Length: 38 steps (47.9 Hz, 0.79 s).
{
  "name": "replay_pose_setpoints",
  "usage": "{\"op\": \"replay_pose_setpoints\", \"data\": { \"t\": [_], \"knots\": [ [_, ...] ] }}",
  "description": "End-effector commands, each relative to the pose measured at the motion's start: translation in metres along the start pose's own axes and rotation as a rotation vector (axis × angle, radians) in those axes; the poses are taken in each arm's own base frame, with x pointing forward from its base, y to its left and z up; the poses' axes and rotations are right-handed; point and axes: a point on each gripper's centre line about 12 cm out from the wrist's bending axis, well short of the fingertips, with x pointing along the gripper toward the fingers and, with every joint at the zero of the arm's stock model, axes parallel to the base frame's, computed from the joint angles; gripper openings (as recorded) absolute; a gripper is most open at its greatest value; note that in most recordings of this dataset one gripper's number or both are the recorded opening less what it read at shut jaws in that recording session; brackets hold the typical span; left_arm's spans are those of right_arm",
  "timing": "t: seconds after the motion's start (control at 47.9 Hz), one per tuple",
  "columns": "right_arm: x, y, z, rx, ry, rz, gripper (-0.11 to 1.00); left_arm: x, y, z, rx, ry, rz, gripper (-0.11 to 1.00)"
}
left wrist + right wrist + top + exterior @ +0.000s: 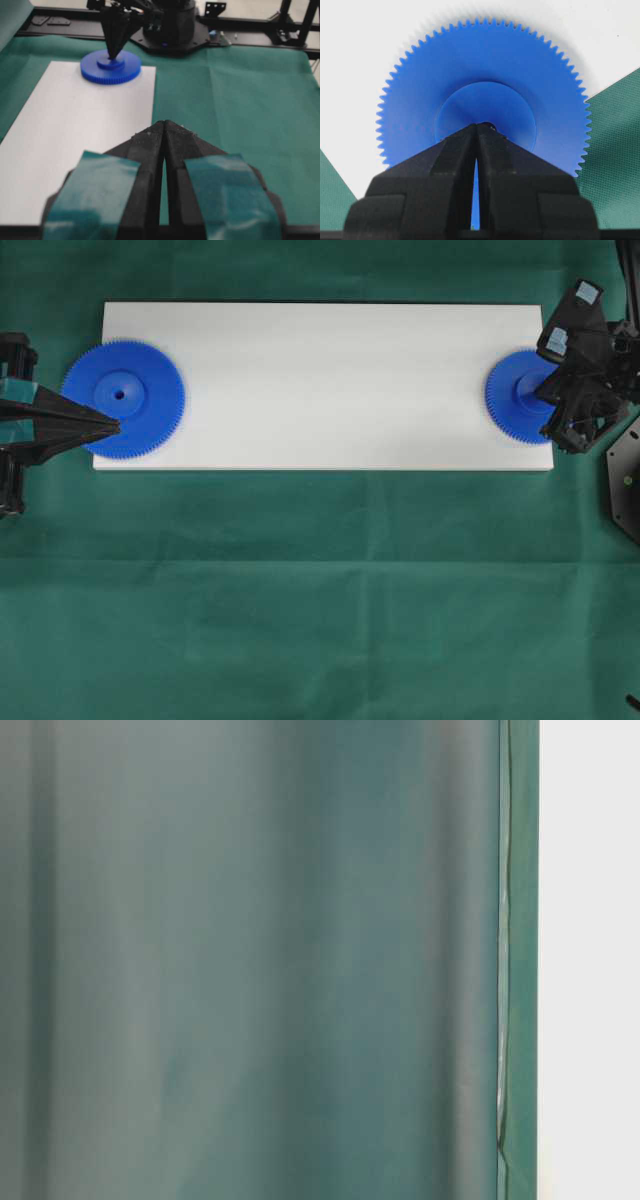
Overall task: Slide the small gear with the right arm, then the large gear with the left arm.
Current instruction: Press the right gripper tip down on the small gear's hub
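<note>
Here we count two blue gears, one white board, one green cloth and two black arms.

The small gear (517,397) lies flat at the right end of the white board (330,380), its toothed edge close to the board's right edge. In the right wrist view the small gear (482,97) sits directly under the right gripper (481,126), whose two fingers are pressed together to a point with only a thin slit between them; the tip rests at the centre hole of the raised hub. We judge this gripper closed and holding nothing between its fingers. From overhead, the right arm (585,370) comes in from the right edge, with two light-blue tags on its upper part.

The large gear (123,398) lies flat at the left end of the same board, its rim overhanging the board's left edge slightly. The two gears are well apart, one at each end. The left gripper (112,426) tapers to a point that hangs over the gear's lower face, beside the hub and short of the centre hole. In the left wrist view the left gripper (165,123) shows its fingers closed against each other, nothing between them, with teal tape on both finger bases.

The green cloth (320,600) covers the table around the board. The table-level view gives us blurred green cloth (260,960) beside a white strip.
</note>
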Motion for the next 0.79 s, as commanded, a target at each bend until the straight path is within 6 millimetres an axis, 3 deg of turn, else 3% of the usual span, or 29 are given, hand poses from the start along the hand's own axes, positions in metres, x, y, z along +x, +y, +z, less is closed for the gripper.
{"op": "replay_pose_setpoints", "data": {
  "t": [0.0, 0.773],
  "knots": [
    [-0.003, 0.001, 0.007, 0.002, -0.023, 0.003, 0.51, 0.002, 0.000, 0.003, -0.003, -0.012, 0.002, 0.00],
    [0.013, 0.001, 0.007, 0.002, 0.046, -0.013, 0.51, 0.001, 0.000, -0.001, -0.003, -0.002, 0.002, 0.00]
  ]
}}
